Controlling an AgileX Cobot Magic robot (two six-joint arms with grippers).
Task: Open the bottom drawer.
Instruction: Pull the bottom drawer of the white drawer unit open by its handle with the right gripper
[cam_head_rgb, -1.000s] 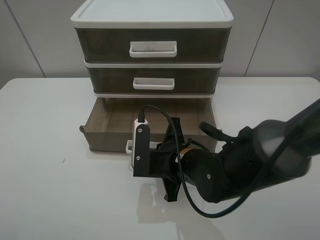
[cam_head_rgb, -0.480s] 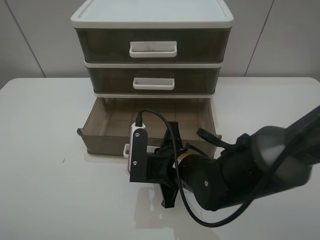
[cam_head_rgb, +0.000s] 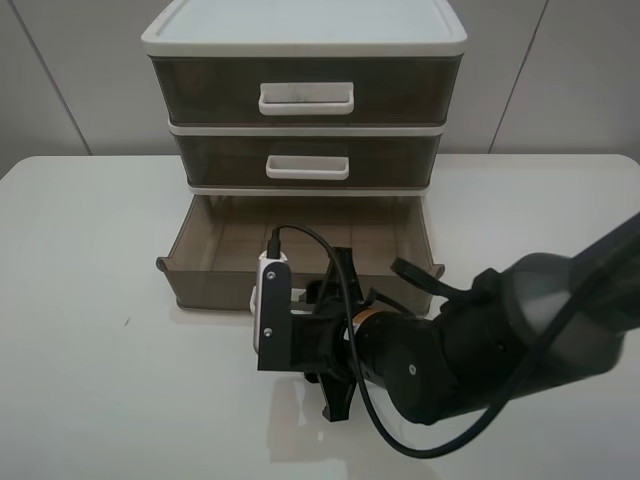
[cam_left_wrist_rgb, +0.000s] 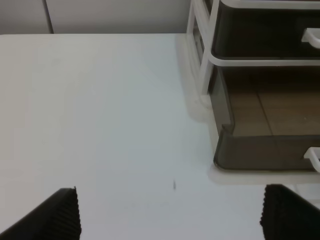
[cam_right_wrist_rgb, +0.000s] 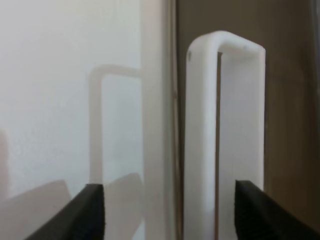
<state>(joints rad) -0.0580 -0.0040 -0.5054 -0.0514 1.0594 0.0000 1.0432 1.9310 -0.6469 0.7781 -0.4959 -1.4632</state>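
Note:
The bottom drawer (cam_head_rgb: 205, 288) is the lowest smoky-brown tray of the three-drawer cabinet (cam_head_rgb: 305, 35), and it stands pulled out over the table. Its inside looks empty. It also shows in the left wrist view (cam_left_wrist_rgb: 260, 150). Its white loop handle (cam_head_rgb: 256, 297) is mostly hidden behind my right wrist. My right gripper (cam_head_rgb: 325, 335) sits at the drawer's front. In the right wrist view the handle (cam_right_wrist_rgb: 225, 125) lies between the open fingers (cam_right_wrist_rgb: 91, 210), close to one of them. My left gripper (cam_left_wrist_rgb: 175, 215) is open and empty above the table, left of the drawer.
The middle drawer (cam_head_rgb: 307, 160) and the taller top drawer (cam_head_rgb: 305, 90) are shut. The white table (cam_head_rgb: 90, 330) runs to the left, right and front of the cabinet. A white wall stands behind the cabinet. My bulky right arm (cam_head_rgb: 480, 345) crosses the front right.
My right gripper has shifted slightly left and toward the table's front. The bottom drawer has come out a little farther with it. The left arm has not moved.

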